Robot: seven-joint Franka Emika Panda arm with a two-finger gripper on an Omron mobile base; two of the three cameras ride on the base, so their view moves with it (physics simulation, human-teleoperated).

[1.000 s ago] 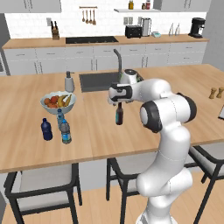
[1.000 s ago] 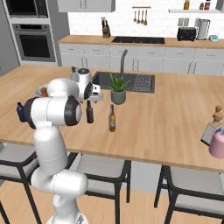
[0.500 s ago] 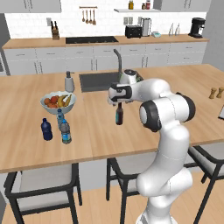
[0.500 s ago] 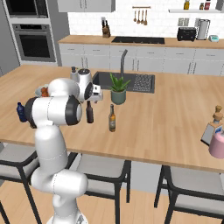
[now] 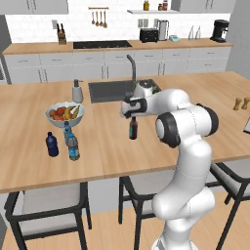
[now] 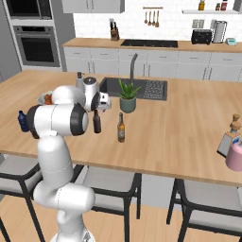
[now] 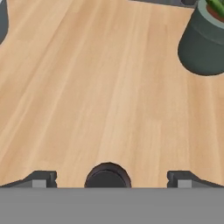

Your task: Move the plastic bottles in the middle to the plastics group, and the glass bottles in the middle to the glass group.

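Note:
The near-black glass bottle (image 5: pixel 133 130) stands upright mid-counter, just left of the sink's front corner. My gripper (image 5: pixel 133 118) hangs straight over it, open, one fingertip on each side of the neck without touching. In the hand view its round dark cap (image 7: pixel 107 175) sits centred between my fingertips (image 7: pixel 42 179). The amber glass bottle (image 6: pixel 121 127) stands upright just right of the dark one (image 6: pixel 97 122). At the left, the navy bottle (image 5: pixel 52 145), the pale-blue bottle (image 5: pixel 67 131) and the clear water bottle with a blue band (image 5: pixel 73 148) stand together. Two small brown shakers (image 5: pixel 241 103) stand far right.
A potted plant (image 6: pixel 126 98) stands behind the amber bottle, at the sink's edge (image 5: pixel 105 99). A fruit bowl (image 5: pixel 64 114) and a grey dispenser (image 5: pixel 77 92) are behind the plastic bottles. A pink object (image 6: pixel 235 156) and a tablet stand sit at the far right counter edge.

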